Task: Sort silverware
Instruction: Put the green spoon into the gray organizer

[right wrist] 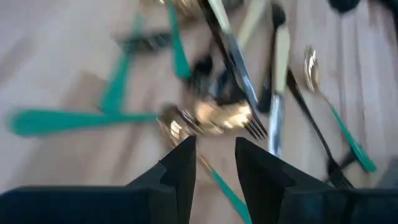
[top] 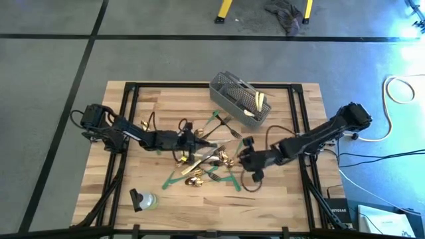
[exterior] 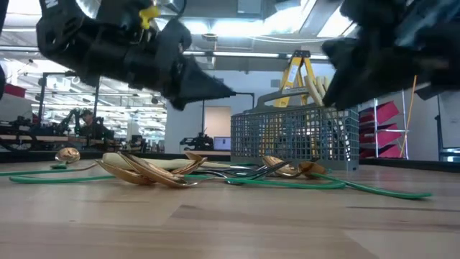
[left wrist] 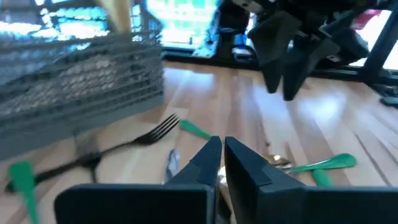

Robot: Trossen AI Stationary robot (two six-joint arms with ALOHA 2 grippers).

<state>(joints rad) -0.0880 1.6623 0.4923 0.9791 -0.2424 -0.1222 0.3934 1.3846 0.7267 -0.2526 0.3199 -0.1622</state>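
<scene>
The left gripper (left wrist: pixel 222 163) is pinched shut, empty; the right gripper (right wrist: pixel 214 163) hangs part-open, empty, over scattered gold-and-dark metal silverware (right wrist: pixel 231 118).

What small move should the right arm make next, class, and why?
Probably lower the right tool onto the gold spoon just ahead. Its fingers stand apart, holding nothing, above the cutlery pile, while the basket already holds some knives. The left tool is shut and empty.

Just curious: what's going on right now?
Left pincer shut, empty. Right pincer open above cutlery pile. Some knives in basket.
</scene>
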